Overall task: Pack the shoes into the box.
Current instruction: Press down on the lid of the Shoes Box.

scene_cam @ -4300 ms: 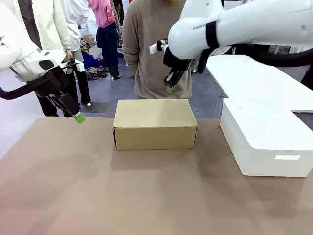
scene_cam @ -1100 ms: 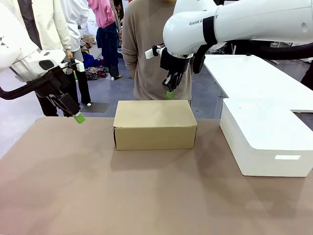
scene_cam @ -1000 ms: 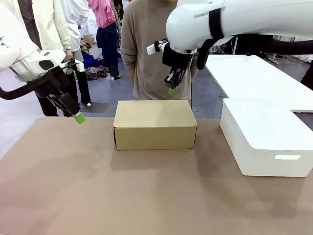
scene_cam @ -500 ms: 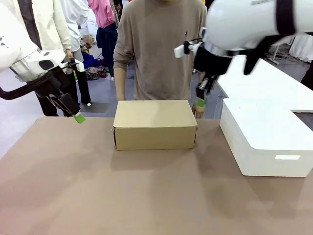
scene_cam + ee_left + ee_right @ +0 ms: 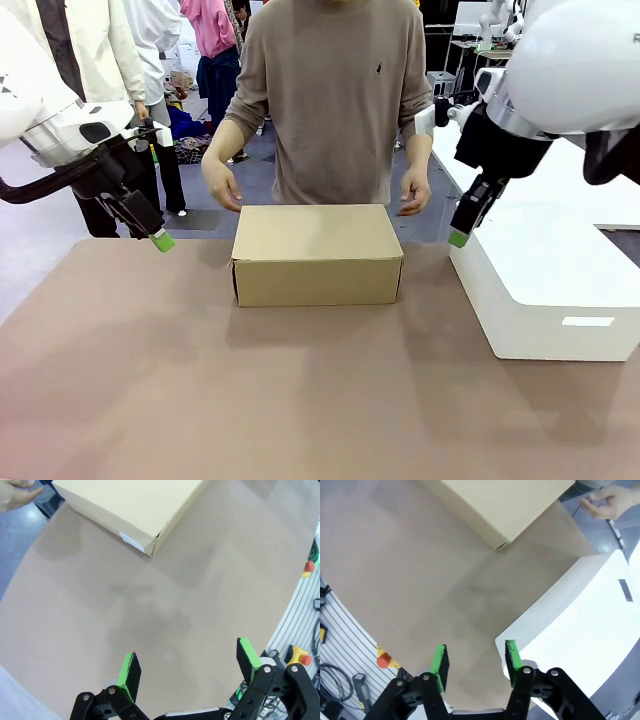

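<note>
A: Status on the packing job?

B: Cardboard shoebox (image 5: 317,254) sits mid-table w/ lid flat down, closed. No shoes out on the tabletop (image 5: 200,390); likely inside already, but w/ the lid shut nobody can confirm. So either packing is done or it hasn't begun; the pics don't settle it.

A: Box condition?

B: Plain brown, square edges, no dents. Left wrist cam catches a small pale label near one corner (image 5: 131,540). Looks rigid, light, easy to slide.

A: Arms?

B: Left gripper (image 5: 152,237) hangs above the table's left side, well apart from the box, fingers spread wide, nothing between them. Right gripper (image 5: 462,228) is up at the right, between the box and the white block (image 5: 545,285), just by the block's near corner. Its fingers are parted partway per the right wrist cam, empty, touching nothing.

A: And the person?

B: Standing at the far edge, one hand (image 5: 222,186) hovering near the box's back left corner, the other (image 5: 414,194) near the back right. Neither hand seems to be touching cardboard. Could be about to lift the lid or take the box, that's a guess.
</note>
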Available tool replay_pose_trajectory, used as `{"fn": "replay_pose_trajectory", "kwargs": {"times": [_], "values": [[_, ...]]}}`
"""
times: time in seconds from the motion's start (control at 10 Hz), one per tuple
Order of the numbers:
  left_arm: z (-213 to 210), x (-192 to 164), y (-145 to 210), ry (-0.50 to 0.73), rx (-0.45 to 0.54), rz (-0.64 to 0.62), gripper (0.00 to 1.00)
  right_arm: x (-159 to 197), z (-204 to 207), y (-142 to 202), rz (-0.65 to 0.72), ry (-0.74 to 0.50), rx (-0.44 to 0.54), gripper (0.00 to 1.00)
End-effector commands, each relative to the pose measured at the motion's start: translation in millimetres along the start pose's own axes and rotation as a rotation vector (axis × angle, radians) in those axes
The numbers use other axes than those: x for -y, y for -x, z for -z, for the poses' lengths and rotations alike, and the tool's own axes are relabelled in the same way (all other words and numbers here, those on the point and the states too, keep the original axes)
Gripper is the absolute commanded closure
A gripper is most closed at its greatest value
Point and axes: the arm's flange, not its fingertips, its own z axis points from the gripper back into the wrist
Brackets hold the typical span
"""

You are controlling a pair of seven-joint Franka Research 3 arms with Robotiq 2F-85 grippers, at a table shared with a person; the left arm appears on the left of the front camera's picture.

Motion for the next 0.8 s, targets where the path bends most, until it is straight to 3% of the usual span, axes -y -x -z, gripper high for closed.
{"fn": "replay_pose_trajectory", "kwargs": {"times": [0.0,0.6,0.7], "values": [[0,-1,4,0.002,0.015,0.017,0.00,-4,9,14,-0.007,-0.018,0.025,0.00],[0,-1,4,0.002,0.015,0.017,0.00,-9,24,42,-0.001,-0.083,0.073,0.00],[0,-1,4,0.002,0.015,0.017,0.00,-3,17,37,0.032,-0.032,0.006,0.00]]}}
